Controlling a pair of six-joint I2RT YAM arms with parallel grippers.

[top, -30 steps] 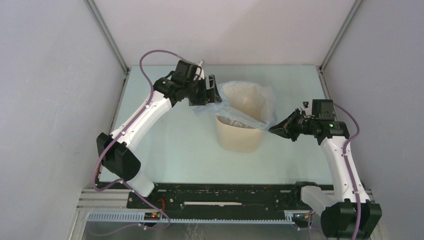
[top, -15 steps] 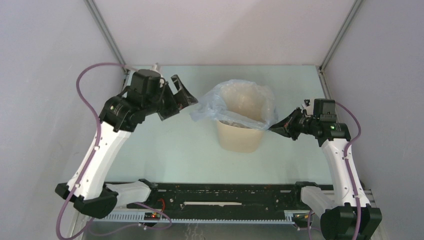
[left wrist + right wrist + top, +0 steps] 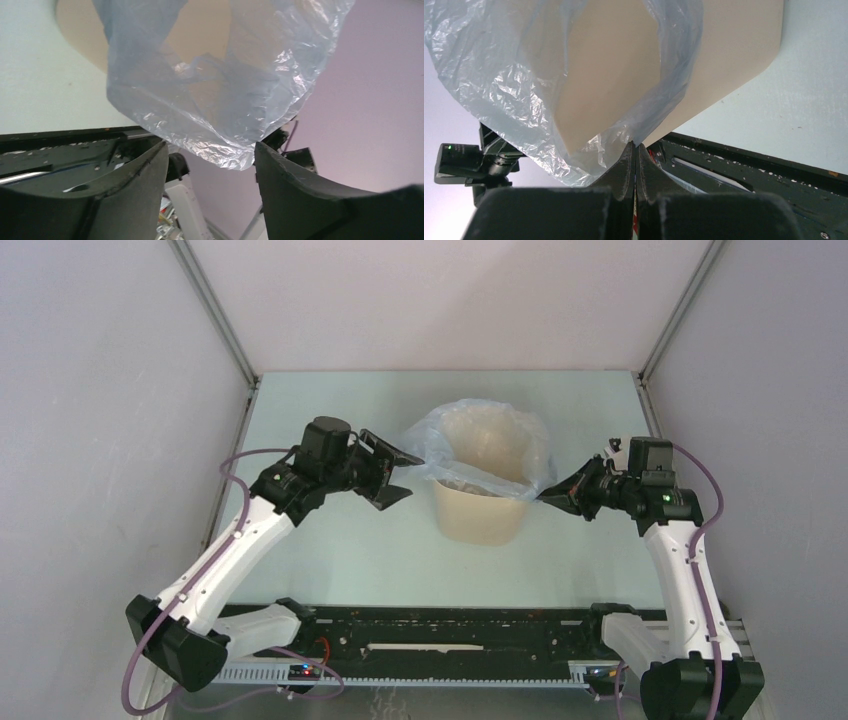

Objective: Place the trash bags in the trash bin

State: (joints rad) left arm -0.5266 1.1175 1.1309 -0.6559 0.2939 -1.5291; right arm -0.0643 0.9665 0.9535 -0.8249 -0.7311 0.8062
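The cream-beige trash bin (image 3: 478,515) stands upright mid-table. The pale-blue translucent trash bag (image 3: 432,448) sits in its mouth, its edges flared over the rim. My right gripper (image 3: 547,499) is shut on the bag's right edge (image 3: 644,120), beside the bin's wall (image 3: 729,55). My left gripper (image 3: 405,475) is open at the bag's left side, its jaws spread wide. In the left wrist view the loose bag edge (image 3: 220,115) hangs just beyond my fingertips (image 3: 150,155), touching neither, with the bin (image 3: 200,30) behind it.
The black rail (image 3: 450,635) carrying the arm bases runs along the near edge. Grey enclosure walls stand to the left, right and back, with metal posts (image 3: 215,315) at the far corners.
My left arm has turned its open gripper and moved it a little toward the near side, by the bag's left edge. The right gripper has stayed shut on the bag.
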